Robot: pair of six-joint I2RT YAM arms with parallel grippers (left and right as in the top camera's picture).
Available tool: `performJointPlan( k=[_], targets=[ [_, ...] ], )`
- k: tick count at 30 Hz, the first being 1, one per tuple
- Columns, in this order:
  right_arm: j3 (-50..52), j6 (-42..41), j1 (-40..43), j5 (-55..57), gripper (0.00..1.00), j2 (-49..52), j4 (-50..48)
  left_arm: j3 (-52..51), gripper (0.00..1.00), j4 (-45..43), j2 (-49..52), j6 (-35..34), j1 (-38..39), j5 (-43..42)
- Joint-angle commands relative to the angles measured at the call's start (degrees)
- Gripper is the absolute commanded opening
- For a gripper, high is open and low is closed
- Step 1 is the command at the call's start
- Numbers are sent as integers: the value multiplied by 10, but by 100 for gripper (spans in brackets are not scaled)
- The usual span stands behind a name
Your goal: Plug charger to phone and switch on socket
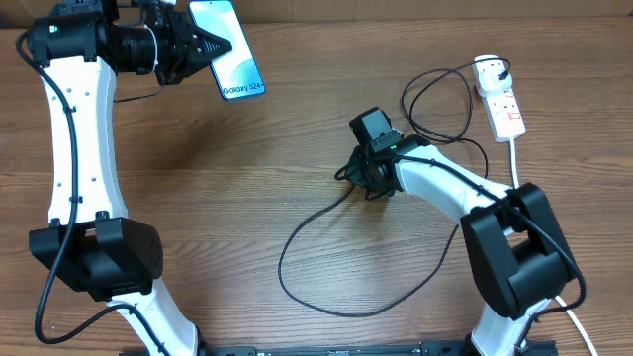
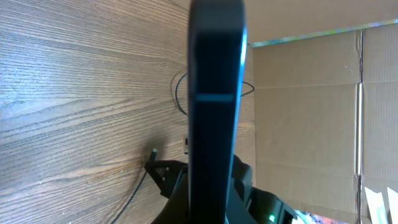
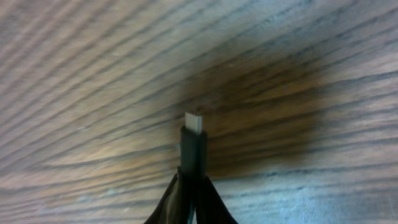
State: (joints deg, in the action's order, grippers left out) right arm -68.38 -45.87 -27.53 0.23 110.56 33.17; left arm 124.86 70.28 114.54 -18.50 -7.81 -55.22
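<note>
The phone [image 1: 230, 47], with a light blue screen and dark "Galaxy S24+" text, is held off the table at the back left with my left gripper [image 1: 208, 44] shut on it. In the left wrist view the phone [image 2: 214, 93] shows edge-on as a dark slab rising from the jaws. My right gripper [image 1: 350, 174], at mid-table, is shut on the charger's connector [image 3: 194, 146], whose metal tip [image 3: 194, 122] points at the wood. The black cable [image 1: 316, 287] loops across the table. The white socket [image 1: 504, 99] lies at the back right with a plug in it.
A thick white cord [image 1: 515, 158] runs from the socket toward the right arm's base. Cardboard walls [image 2: 311, 112] stand behind the table. The black cable also coils near the socket [image 1: 435, 99].
</note>
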Motion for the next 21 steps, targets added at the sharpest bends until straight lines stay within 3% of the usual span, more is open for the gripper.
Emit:
performJointPlan(
  k=[1,10,14,21],
  targets=[
    [1,-6,-4,16,11,11,-5,4,4,-2,1,-3,3,-11],
    [1,-7,1,16,25,11,-17,4,4,-2,1,1,3,-11],
    [1,-39,18,8,26,11,-14,4,4,-2,1,1,3,-11],
    [1,-52,67,-113,25,11,-14,4,4,-2,1,1,3,-10]
  ],
)
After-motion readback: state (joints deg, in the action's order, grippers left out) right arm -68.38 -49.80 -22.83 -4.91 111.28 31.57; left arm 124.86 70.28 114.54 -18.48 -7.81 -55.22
